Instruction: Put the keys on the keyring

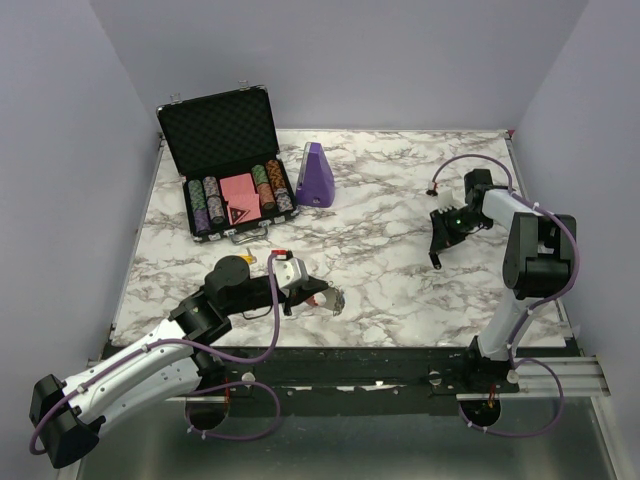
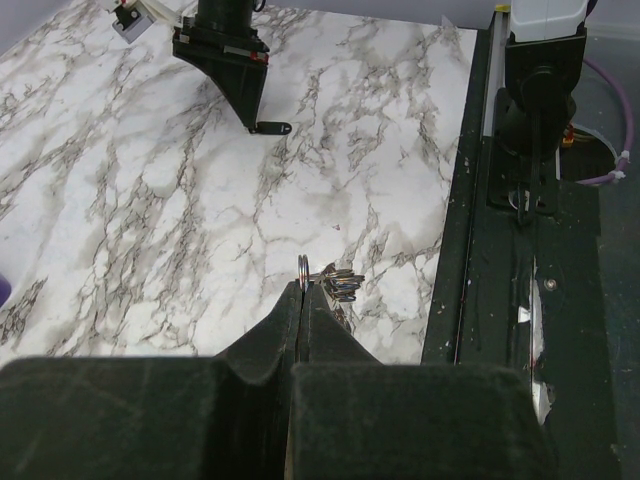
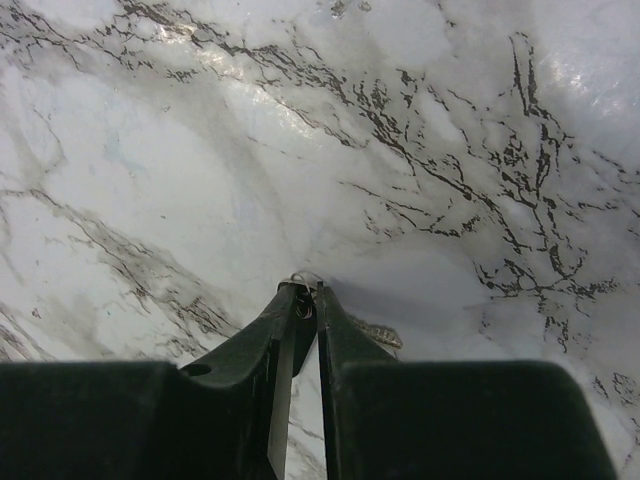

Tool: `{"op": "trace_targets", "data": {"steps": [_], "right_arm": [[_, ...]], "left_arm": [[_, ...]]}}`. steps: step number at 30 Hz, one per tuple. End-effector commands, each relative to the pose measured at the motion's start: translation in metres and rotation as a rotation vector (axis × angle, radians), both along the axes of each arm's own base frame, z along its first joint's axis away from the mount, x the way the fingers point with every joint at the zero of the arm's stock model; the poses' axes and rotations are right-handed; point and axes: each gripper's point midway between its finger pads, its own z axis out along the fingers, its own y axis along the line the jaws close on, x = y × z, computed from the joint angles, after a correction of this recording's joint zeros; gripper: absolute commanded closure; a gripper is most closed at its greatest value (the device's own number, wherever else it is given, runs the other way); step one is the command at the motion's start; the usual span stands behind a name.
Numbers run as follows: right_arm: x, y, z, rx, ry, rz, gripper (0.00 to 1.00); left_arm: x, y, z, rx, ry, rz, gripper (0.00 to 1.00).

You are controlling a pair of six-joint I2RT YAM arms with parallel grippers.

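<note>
My left gripper point(image 1: 322, 298) is near the table's front edge, shut on the keyring point(image 1: 333, 301). In the left wrist view its fingertips point(image 2: 315, 300) pinch a silvery ring of the keyring point(image 2: 302, 268), and a bunch of silvery metal point(image 2: 346, 285) hangs just right of it. A bit of red shows by the jaws in the top view. My right gripper point(image 1: 437, 262) is at the right of the table, tilted down, opening slightly at a slim black key point(image 2: 270, 128). In the right wrist view point(image 3: 308, 295) a small wire loop shows at the tips and the key's toothed blade point(image 3: 378, 333) sticks out to the right.
An open black case point(image 1: 225, 125) with poker chips and a pink card deck stands at the back left. A purple wedge-shaped object point(image 1: 317, 175) stands beside it. The black frame rail point(image 2: 500, 250) runs along the table's near edge.
</note>
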Motion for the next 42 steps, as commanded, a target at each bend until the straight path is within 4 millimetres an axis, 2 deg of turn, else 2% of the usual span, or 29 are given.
{"op": "trace_targets", "data": {"steps": [1, 6, 15, 22, 42], "right_arm": [[-0.0020, 0.0049, 0.0015, 0.024, 0.025, 0.014, 0.77], [-0.0031, 0.0059, 0.0016, 0.030, 0.032, 0.016, 0.78], [-0.0039, 0.0083, 0.0003, 0.042, 0.048, 0.016, 0.85], [-0.0043, 0.0084, 0.0034, 0.043, 0.045, 0.019, 0.81], [-0.0094, 0.0071, 0.0012, 0.040, 0.086, 0.029, 0.80]], "left_arm": [[0.0000, -0.0017, 0.0151, -0.029, -0.038, -0.007, 1.00], [0.0006, -0.0013, 0.0155, -0.030, -0.039, -0.004, 1.00], [0.0002, -0.0012, 0.0163, -0.031, -0.040, -0.006, 1.00], [0.0007, -0.0010, 0.0163, -0.031, -0.040, -0.002, 1.00], [-0.0004, -0.0009, 0.0160, -0.031, -0.040, -0.005, 1.00]]}}
